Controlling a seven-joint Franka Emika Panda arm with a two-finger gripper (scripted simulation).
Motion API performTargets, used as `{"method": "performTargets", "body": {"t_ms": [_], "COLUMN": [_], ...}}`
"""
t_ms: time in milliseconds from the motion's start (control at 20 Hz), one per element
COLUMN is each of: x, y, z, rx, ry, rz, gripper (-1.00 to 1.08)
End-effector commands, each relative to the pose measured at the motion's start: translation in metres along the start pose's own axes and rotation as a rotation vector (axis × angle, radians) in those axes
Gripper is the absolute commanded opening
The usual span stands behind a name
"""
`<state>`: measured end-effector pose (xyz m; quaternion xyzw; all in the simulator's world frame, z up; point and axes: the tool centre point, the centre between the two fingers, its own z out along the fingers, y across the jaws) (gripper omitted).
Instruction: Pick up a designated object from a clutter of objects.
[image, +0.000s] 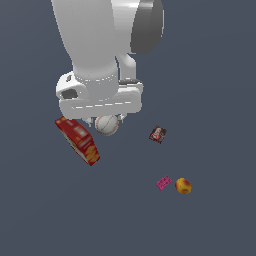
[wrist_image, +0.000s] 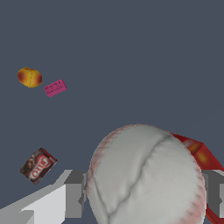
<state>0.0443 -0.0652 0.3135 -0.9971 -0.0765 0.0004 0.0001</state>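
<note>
Plain slate-blue ground (image: 215, 75), filling the frame from edge to edge in both views. Uniform in tone, unmarked, without seams, walls, furniture or windows. Even, diffuse lighting; no distinct cast shadows visible anywhere.

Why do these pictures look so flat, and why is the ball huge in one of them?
Exterior view: even simulator lighting, no cast shadows under the cracker box or fruit, no glare; the gripper housing hides most of the fingers. Wrist view: the baseball sits right at the lens between the fingers, so it looms large; distant items stay sharp, with no focus blur.
</note>
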Motion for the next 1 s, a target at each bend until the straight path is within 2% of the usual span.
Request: {"method": "performTargets", "body": {"t_ms": [0, 450, 950], "x": [-0.005, -0.015, -0.015], "y": [0.000, 0.002, 0.003], "z": [-0.026, -0.084, -0.095], "rx": [0.000, 0.000, 0.000], "ry": [0.001, 0.001, 0.001], "rz": [0.000, 0.000, 0.000], "gripper": [-1.00, -1.00, -1.00]}}
